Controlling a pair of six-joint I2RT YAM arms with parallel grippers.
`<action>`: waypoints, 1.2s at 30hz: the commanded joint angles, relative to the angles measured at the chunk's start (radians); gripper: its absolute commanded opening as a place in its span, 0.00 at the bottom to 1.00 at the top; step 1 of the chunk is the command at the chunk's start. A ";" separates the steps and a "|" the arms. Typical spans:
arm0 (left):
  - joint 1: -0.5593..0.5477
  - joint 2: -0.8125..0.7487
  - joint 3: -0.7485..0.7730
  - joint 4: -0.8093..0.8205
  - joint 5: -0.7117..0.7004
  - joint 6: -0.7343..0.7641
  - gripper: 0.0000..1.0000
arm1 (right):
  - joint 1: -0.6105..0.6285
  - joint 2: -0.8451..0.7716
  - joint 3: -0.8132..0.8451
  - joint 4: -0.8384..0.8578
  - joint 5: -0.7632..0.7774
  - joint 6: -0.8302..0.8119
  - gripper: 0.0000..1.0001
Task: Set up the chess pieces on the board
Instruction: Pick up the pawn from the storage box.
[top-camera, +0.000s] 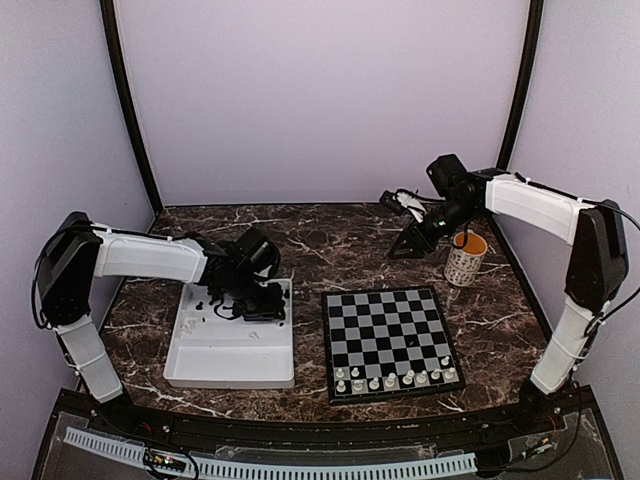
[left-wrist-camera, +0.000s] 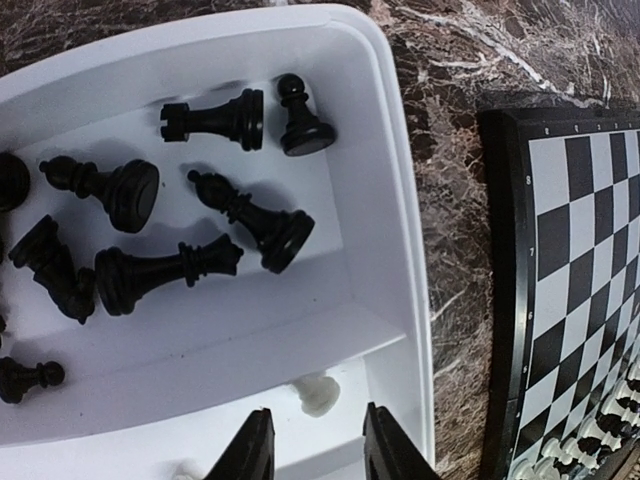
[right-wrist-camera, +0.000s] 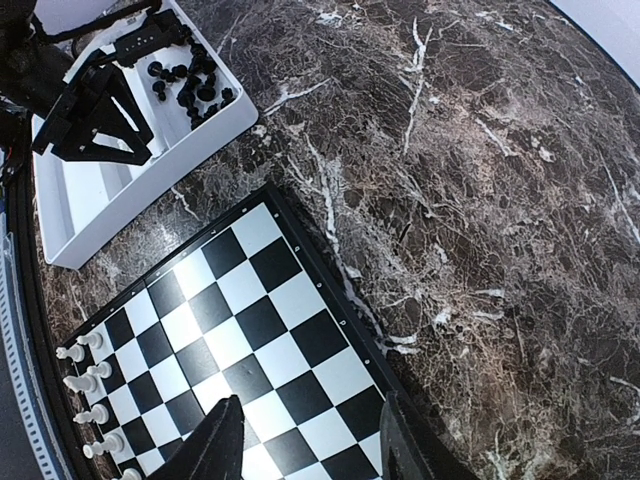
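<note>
Left wrist, claw (left-wrist-camera: 318, 447) splayed by white piece (left-wrist-camera: 318, 392)

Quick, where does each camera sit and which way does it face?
Top external: above the near edge, looking down on the dark marble table; left arm and right arm show.
Left wrist: over the white rectangular plastic tray, facing down at black plastic chess pieces lying inside; left gripper open at bottom.
Right wrist: high over the far right, facing down at the black-and-pale square checkerboard; right gripper open at bottom.
Shared: all three show tray and checkerboard.
</note>
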 joint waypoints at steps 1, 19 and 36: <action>-0.001 0.016 -0.001 -0.004 -0.004 -0.041 0.33 | 0.009 -0.010 -0.001 0.010 -0.002 -0.011 0.48; -0.016 0.070 0.012 -0.129 -0.087 -0.031 0.24 | 0.008 -0.012 -0.013 0.017 -0.010 -0.014 0.47; -0.031 -0.059 -0.034 -0.091 -0.092 0.199 0.15 | 0.009 -0.046 0.002 0.038 -0.064 0.026 0.46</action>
